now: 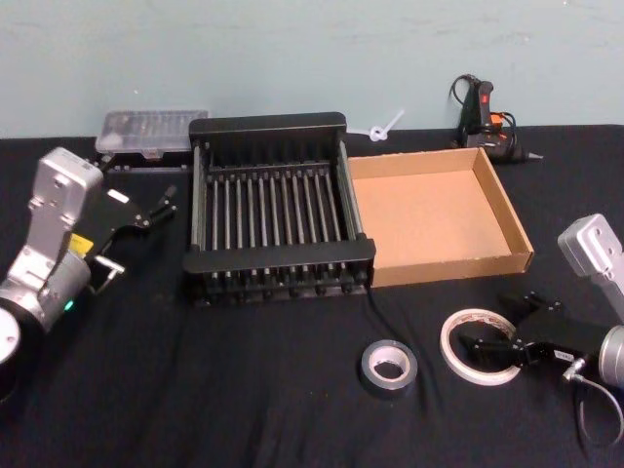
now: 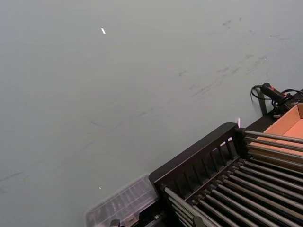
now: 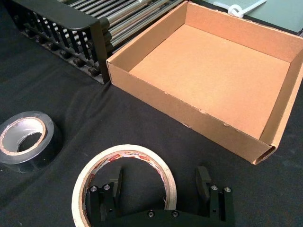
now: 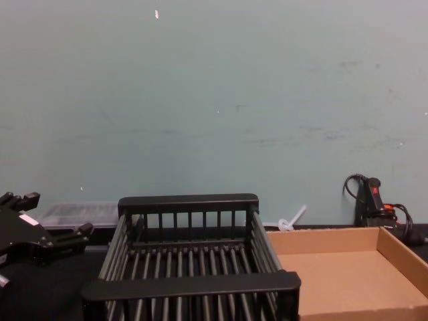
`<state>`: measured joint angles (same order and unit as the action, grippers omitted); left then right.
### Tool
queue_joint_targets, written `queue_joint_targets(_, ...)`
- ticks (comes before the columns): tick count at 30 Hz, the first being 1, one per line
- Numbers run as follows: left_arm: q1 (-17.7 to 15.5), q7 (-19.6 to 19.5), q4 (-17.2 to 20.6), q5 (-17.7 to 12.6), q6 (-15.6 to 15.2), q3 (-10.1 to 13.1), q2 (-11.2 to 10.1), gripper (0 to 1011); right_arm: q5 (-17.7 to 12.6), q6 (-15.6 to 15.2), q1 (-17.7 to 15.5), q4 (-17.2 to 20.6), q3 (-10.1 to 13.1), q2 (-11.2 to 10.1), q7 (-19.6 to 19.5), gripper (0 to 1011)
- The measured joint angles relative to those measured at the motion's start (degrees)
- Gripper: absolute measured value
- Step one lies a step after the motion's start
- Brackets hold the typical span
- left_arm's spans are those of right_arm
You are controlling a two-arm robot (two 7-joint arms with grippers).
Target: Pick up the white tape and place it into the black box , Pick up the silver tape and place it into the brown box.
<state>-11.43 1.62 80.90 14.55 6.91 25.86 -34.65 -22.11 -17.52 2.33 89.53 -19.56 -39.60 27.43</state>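
The right gripper (image 1: 485,353) sits low over the white tape (image 1: 466,329) on the black tablecloth (image 1: 244,390), near the robot and on its right. The right wrist view shows what the head view leaves unclear: the fingers (image 3: 112,185) are spread wide, one inside the ring's hole and the other outside its wall, straddling the right side of the white tape (image 3: 124,161) without closing on it. Red markings are legible on the inner core there.

The silver tape (image 1: 389,366) lies flat on the cloth, just to the left of the white roll and apart from it.

The black box (image 1: 277,209) stands at the table's centre with the brown box (image 1: 439,214) against its right side. The chest view shows the crate's barred end walls and thick rims side-on.

The left gripper (image 1: 136,219) is held up at the left of the black box, its fingers parted and holding nothing. The left wrist view looks across the crate's far corner (image 2: 222,165) to the wall.

Behind the boxes, a clear plastic case (image 1: 151,132) lies at the left rear and a red-and-black tool (image 1: 485,112) at the right rear.
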Motion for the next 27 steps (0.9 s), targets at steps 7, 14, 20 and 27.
queue_joint_targets(7,0.0,0.0,0.0,0.0,0.0,0.0,0.0,1001,0.0,0.0,-0.01,0.02,0.0,0.02,0.0,1002)
queue_joint_targets(14,0.0,0.0,0.0,0.0,0.0,0.0,0.0,1001,0.0,0.02,-0.01,0.02,0.02,0.02,0.01,1002)
queue_joint_targets(20,0.0,0.0,0.0,0.0,0.0,0.0,0.0,1002,0.0,0.04,-0.01,0.02,0.04,0.02,0.01,1002)
queue_joint_targets(27,0.0,0.0,0.0,0.0,0.0,0.0,0.0,1001,-0.01,0.05,-0.01,0.01,0.04,0.03,0.01,985)
